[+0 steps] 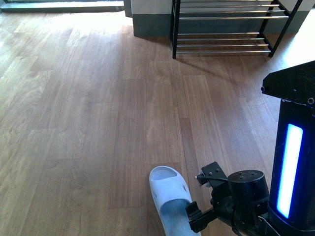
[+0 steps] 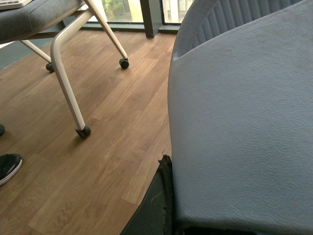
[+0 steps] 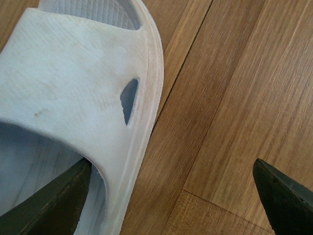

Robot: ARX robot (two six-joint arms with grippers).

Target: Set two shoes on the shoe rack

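The right gripper [image 3: 172, 166] is open with one finger [image 3: 54, 200] inside the pale blue slide [image 1: 167, 189] on the wooden floor [image 1: 74, 123], so it should squeeze the side wall tight before lifting it to the shoe rack [image 1: 224, 45] far ahead

Wooden plank floor [image 1: 98, 123] (warm brown) carries a pale blue slide [image 1: 170, 196] at six o'clock and a black-framed shoe rack [image 1: 224, 44] at one o'clock.
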